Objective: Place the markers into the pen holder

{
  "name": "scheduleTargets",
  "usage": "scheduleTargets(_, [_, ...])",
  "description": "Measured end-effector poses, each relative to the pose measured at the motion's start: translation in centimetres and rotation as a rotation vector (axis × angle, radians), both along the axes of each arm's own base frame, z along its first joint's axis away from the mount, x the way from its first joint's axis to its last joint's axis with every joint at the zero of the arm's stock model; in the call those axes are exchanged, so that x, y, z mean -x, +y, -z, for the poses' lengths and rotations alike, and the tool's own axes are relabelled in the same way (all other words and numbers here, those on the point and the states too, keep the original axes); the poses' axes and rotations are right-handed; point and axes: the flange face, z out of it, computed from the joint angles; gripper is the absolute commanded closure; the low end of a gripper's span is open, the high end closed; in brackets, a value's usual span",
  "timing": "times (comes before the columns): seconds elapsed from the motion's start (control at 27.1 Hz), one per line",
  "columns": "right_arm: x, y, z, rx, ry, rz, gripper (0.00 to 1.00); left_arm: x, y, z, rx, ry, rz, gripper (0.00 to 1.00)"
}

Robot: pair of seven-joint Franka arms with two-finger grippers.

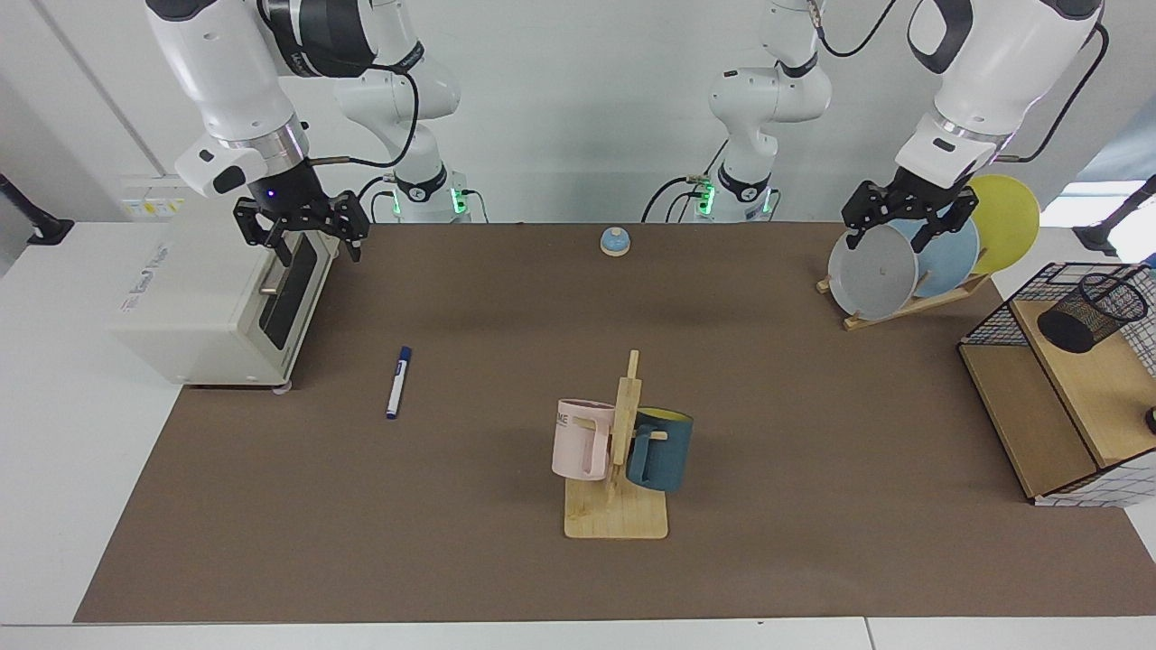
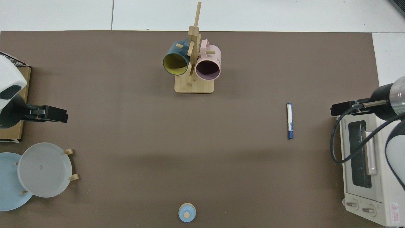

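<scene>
Mug rack (image 1: 617, 515): standing nearest the camera.
Marker (image 1: 398, 382): lying untouched at nine o'clock on the mat.
Pen holder (image 1: 1091, 312): sitting empty at three o'clock.
Right gripper (image 1: 302, 236): hovering released above the toaster oven (image 1: 217, 307).
Left gripper (image 1: 903, 221): waiting spread by the plates (image 1: 874, 268).
Progress: nothing done yet.

This is a robotics lab staged with kitchenware: two white arms are bolted at the far edge of a brown-matted bench (image 1: 452, 560) before bare white walls. Around the central wooden mug rack (image 1: 623, 469) stand a toaster oven (image 1: 217, 307), a plate rack (image 1: 912, 271) and a wire-grid shelf basket (image 1: 1066, 397).
</scene>
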Motion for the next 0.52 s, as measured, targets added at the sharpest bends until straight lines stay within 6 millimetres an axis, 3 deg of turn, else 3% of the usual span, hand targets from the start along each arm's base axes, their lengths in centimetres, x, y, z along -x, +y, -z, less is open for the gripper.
scheduleTargets(0.52, [0.01, -0.2, 0.01, 0.001, 0.001, 0.003, 0.0, -0.07, -0.44, 0.12, -0.001, 0.001, 0.009, 0.0])
